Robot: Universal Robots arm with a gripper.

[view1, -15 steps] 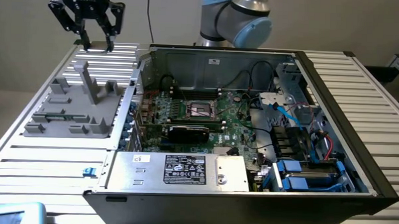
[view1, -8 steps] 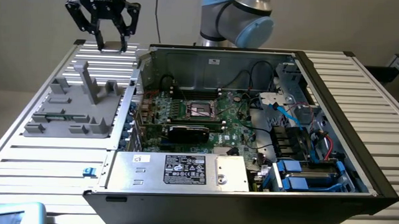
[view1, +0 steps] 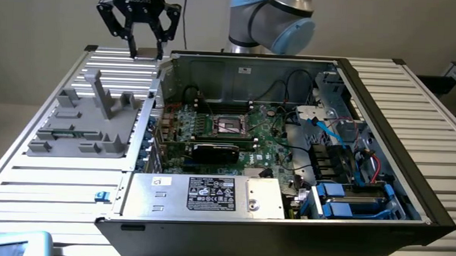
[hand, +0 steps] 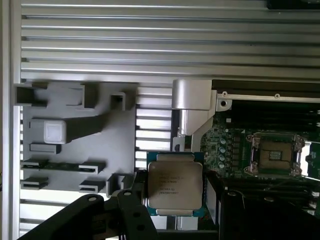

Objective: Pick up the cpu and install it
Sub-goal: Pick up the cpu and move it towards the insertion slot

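1. Exterior view: the black linked end effector [view1: 147, 51] is stopped wide open on the cpu [view1: 148, 53], a small flat square chip with a dull silver-grey top. It holds the cpu in the air over the far edge of the ribbed aluminium surface [view1: 51, 184].
2. Exterior view: the chip hangs just beside the far corner, on the exterior view's left, of the open black computer case [view1: 269, 237].
3. Exterior view: a grey moulded fixture tray [view1: 84, 123] lies on the surface, against the case's side on the exterior view's left.
4. Exterior view: inside the case, a green motherboard [view1: 277, 144] carries an open metal-framed socket [view1: 230, 126]. A black graphics card [view1: 216, 152] sits just nearer, and a silver white-labelled power supply box [view1: 203, 196] sits at the near edge.
5. Wrist view: the cpu [hand: 175, 184] is gripped between black fingers [hand: 132, 200], printed top towards the camera.
6. Wrist view: the chip hangs between the grey tray [hand: 100, 150] and the socket [hand: 276, 155], apart from both.
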